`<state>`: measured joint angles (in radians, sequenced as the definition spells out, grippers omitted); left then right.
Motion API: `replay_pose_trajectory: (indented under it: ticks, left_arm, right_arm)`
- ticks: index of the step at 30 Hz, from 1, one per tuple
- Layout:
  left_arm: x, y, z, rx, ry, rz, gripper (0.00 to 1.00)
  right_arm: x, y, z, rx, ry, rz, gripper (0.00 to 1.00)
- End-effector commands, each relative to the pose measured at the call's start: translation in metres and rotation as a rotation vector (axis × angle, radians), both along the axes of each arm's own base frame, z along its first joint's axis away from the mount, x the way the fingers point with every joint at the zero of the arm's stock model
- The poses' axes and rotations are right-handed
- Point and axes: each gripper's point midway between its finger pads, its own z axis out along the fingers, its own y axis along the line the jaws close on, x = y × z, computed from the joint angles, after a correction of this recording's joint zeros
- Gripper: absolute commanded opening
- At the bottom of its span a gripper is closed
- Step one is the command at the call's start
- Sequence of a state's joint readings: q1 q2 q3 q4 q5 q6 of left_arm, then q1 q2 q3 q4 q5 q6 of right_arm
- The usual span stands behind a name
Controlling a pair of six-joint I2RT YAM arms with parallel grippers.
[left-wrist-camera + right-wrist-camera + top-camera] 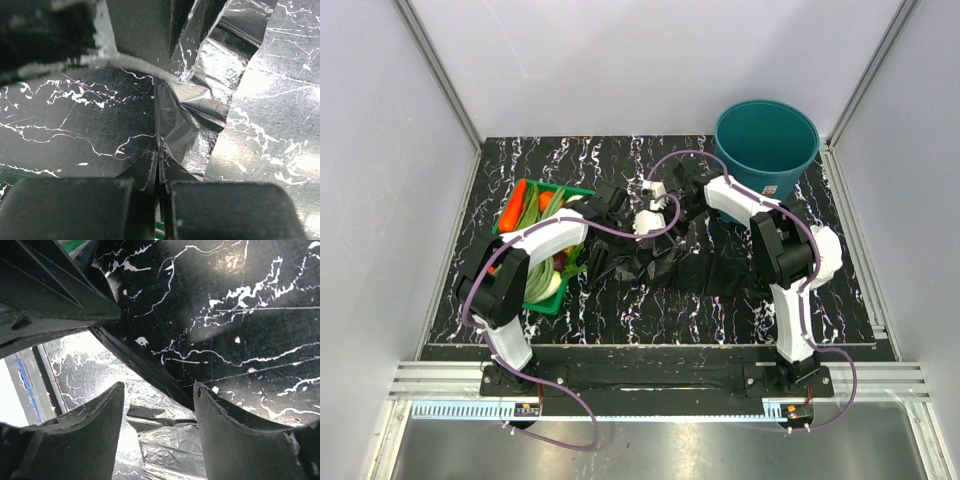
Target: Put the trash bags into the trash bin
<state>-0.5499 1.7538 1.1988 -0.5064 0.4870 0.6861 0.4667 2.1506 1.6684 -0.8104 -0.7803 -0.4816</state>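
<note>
Top external view: arm bases at near edge of the black marbled table [720, 310]. Mid-table, the trash bags [660, 262] lie as one crumpled glossy black film mass on the tabletop, betw. the two arms; we can't tell one bag from the other.

Left gripper [608, 203] is over the mass's left part. Left wrist cam: fingers [75, 210] pressed together, only a slit; a film crease runs into the slit, so it looks pinched.

Right gripper [157, 425]: jaws well apart, nothing betw. them, film below.

Left side: green veg tray [570, 188].

Far right corner: teal trash bin [770, 170], upright, apart from the bags.
</note>
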Motion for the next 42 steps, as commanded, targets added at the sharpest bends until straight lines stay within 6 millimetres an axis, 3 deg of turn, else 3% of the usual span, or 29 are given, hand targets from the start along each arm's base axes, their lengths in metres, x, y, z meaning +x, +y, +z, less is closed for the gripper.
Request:
replay_pose_trajectory:
  ticks: [1, 9, 20, 22, 28, 42]
  left_arm:
    - [0.008, -0.013, 0.026, -0.055, -0.06, -0.038, 0.0]
    - [0.006, -0.013, 0.025, -0.058, -0.056, -0.042, 0.0]
    - [0.004, -0.013, 0.026, -0.064, -0.056, -0.045, 0.0]
    - [0.003, -0.013, 0.024, -0.061, -0.052, -0.045, 0.0]
    - [0.003, -0.013, 0.026, -0.068, -0.055, -0.04, 0.0]
    - [0.007, -0.018, 0.044, -0.102, -0.064, 0.006, 0.0]
  right_arm:
    - [0.0, 0.018, 0.012, 0.052, -0.032, 0.058, 0.63]
    - [-0.002, 0.028, 0.007, 0.08, 0.003, 0.057, 0.51]
    - [-0.007, 0.034, 0.003, 0.092, 0.031, 0.052, 0.42]
    - [-0.008, 0.034, 0.002, 0.087, 0.034, 0.05, 0.36]
    - [-0.003, 0.033, -0.005, 0.048, 0.052, 0.002, 0.0]
    - [0.002, 0.019, -0.023, -0.144, 0.203, -0.283, 0.0]
